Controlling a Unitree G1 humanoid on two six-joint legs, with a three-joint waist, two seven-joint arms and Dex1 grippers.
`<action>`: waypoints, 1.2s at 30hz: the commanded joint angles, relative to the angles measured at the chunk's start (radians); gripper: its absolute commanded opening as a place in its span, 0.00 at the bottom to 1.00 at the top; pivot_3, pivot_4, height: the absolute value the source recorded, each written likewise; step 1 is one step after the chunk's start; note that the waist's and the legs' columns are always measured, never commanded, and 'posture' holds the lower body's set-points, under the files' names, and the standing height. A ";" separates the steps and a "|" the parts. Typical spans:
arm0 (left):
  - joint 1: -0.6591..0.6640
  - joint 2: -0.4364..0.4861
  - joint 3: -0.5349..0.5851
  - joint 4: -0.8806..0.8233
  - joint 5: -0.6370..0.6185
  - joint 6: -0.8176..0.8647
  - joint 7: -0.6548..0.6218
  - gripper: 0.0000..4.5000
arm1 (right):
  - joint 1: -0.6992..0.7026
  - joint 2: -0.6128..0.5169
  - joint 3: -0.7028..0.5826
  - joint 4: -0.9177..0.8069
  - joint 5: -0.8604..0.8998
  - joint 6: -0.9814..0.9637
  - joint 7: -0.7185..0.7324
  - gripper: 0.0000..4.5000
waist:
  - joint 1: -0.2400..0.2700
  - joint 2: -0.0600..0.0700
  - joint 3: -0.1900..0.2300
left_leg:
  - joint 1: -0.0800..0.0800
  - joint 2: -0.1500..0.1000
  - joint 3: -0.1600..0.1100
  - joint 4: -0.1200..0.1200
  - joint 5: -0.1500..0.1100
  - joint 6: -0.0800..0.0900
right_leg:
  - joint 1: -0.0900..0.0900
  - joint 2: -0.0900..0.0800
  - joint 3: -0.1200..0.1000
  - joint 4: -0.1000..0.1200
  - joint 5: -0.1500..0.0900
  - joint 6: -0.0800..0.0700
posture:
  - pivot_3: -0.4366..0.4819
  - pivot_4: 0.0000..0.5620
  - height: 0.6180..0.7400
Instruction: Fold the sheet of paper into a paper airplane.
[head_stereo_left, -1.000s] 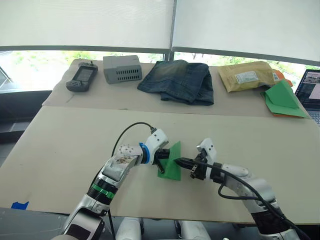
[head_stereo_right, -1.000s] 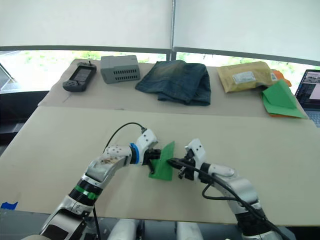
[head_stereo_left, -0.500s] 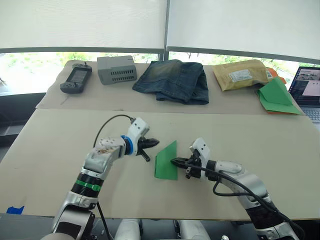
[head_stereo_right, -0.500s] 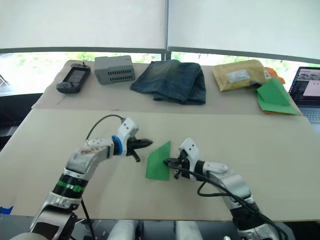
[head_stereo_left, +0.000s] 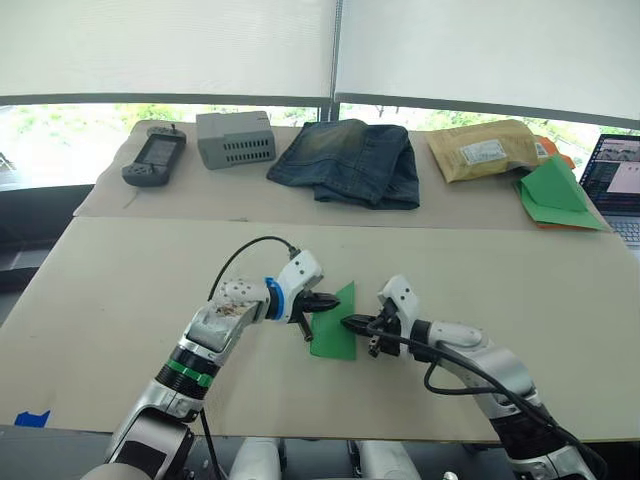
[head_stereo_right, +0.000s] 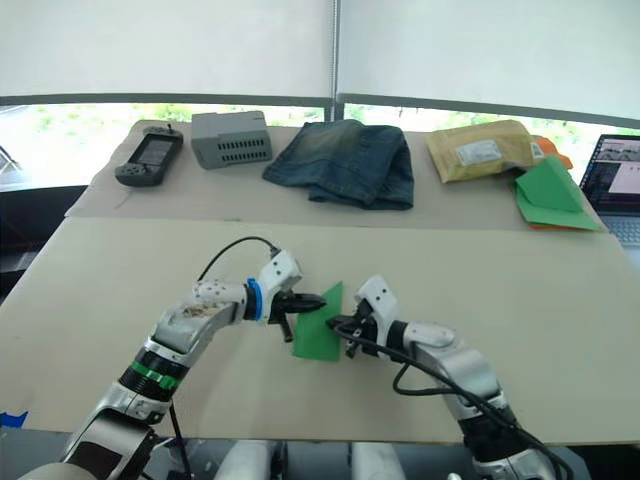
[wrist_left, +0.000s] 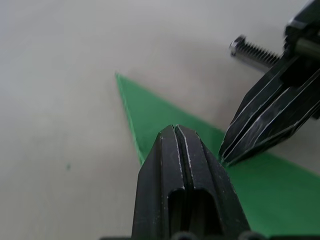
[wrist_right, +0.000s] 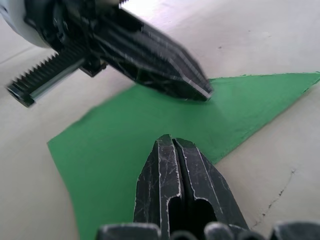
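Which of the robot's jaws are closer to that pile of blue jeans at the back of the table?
Left. The left gripper sits at the green paper's upper left edge, slightly nearer the jeans. The right gripper sits at the paper's right edge, slightly farther from the jeans.

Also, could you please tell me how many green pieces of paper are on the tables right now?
2: the folded green paper lies between both grippers on the near table; a larger green triangular stack sits far right beside the laptop.
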 joint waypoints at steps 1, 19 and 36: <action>0.013 0.004 -0.021 0.014 0.028 -0.021 -0.001 0.00 | 0.013 -0.018 -0.013 0.024 -0.031 0.021 -0.024 0.00 | 0.002 0.000 0.000 | 0.000 0.000 0.000 0.000 0.000 0.000 | 0.000 0.000 0.000 0.000 0.000 0.000 | 0.48 0.27 0.95; 0.053 -0.003 -0.043 0.009 0.074 -0.063 0.033 0.00 | -0.236 0.080 -0.075 0.371 -0.139 -0.148 -0.113 0.00 | 0.006 0.000 0.000 | 0.001 0.000 0.000 0.000 0.000 0.000 | 0.001 0.000 0.000 0.000 0.001 0.000 | 0.48 0.27 0.95; 0.041 -0.036 -0.059 0.030 0.091 -0.059 0.058 0.00 | -0.266 0.120 -0.061 0.388 -0.168 -0.282 -0.021 0.00 | 0.009 0.001 0.000 | 0.001 -0.001 0.001 0.000 0.000 0.000 | 0.001 0.000 0.001 0.000 0.001 0.000 | 0.48 0.27 0.95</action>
